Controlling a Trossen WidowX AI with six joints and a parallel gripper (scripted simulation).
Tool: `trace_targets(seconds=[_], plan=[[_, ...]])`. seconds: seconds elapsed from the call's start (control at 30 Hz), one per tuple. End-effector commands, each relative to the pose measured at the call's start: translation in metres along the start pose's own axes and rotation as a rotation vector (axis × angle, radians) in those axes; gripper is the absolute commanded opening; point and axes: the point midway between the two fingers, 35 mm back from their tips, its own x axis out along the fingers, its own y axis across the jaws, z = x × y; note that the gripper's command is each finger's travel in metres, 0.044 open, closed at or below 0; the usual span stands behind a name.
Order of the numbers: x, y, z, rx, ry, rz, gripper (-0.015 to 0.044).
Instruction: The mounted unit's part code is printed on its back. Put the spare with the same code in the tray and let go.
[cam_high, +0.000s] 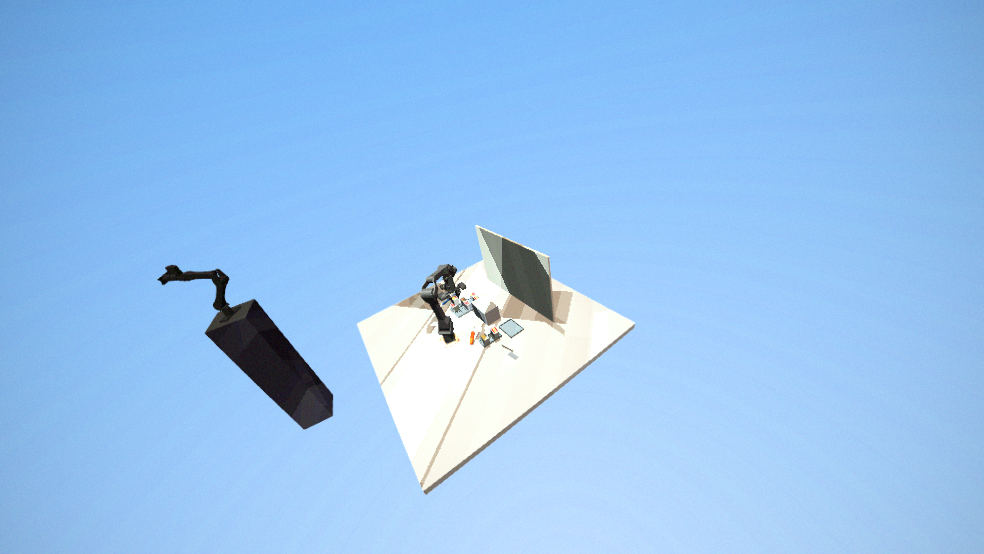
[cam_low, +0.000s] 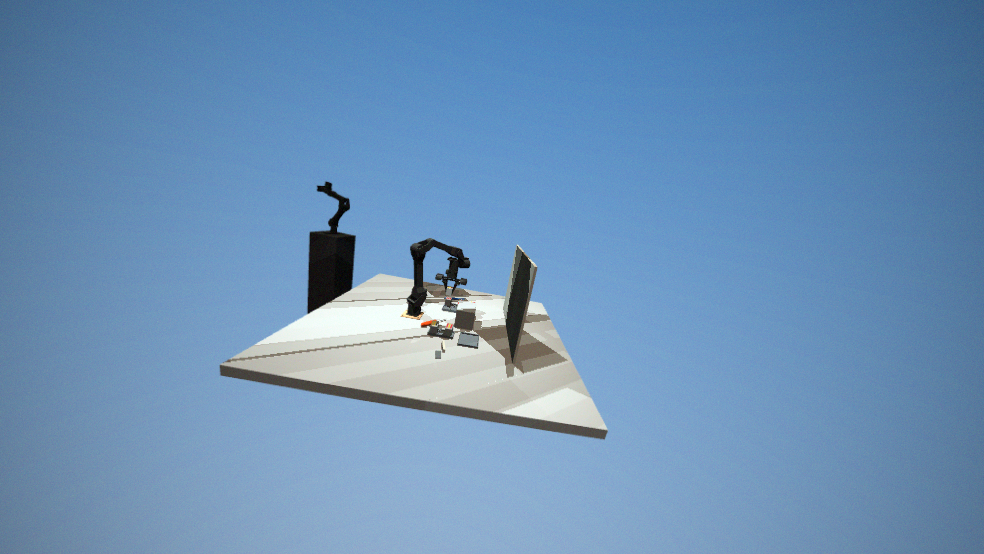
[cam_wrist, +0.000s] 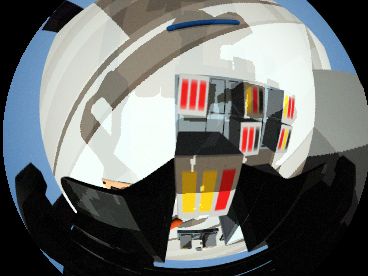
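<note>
In the wrist view my gripper (cam_wrist: 199, 163) is shut on a spare (cam_wrist: 208, 200) with two yellow stripes and one red stripe; a dark finger stands on each side of it. Beyond it lie more spares: one with three red stripes (cam_wrist: 194, 96), and others with red and yellow stripes (cam_wrist: 251, 100) (cam_wrist: 250, 137) (cam_wrist: 288, 106). In the top and exterior views the gripper (cam_high: 455, 291) (cam_low: 451, 291) hangs low over the spares. The grey mounted unit (cam_high: 490, 313) (cam_low: 465, 318) stands beside them, with the flat tray (cam_high: 510, 327) (cam_low: 468, 339) just past it. The unit's back code is too small to read.
A tall mirror-like panel (cam_high: 516, 271) (cam_low: 519, 302) stands upright behind the unit. Small orange and grey items (cam_high: 472, 337) (cam_low: 429, 322) lie near the arm's base. A second arm on a black pedestal (cam_high: 268, 361) (cam_low: 330, 268) stands off the table. A thin blue bar (cam_wrist: 203, 22) shows far ahead.
</note>
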Motion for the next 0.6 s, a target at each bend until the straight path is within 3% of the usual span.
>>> trace_targets(seconds=[0.0,0.37,0.57], plan=[[-0.018,-0.003,0.003,-0.002,-0.009,-0.01,0.0],[-0.059,-0.004,0.005,-0.004,-0.011,-0.014,0.0],[-0.062,-0.01,0.003,-0.003,-0.015,-0.016,0.0]])
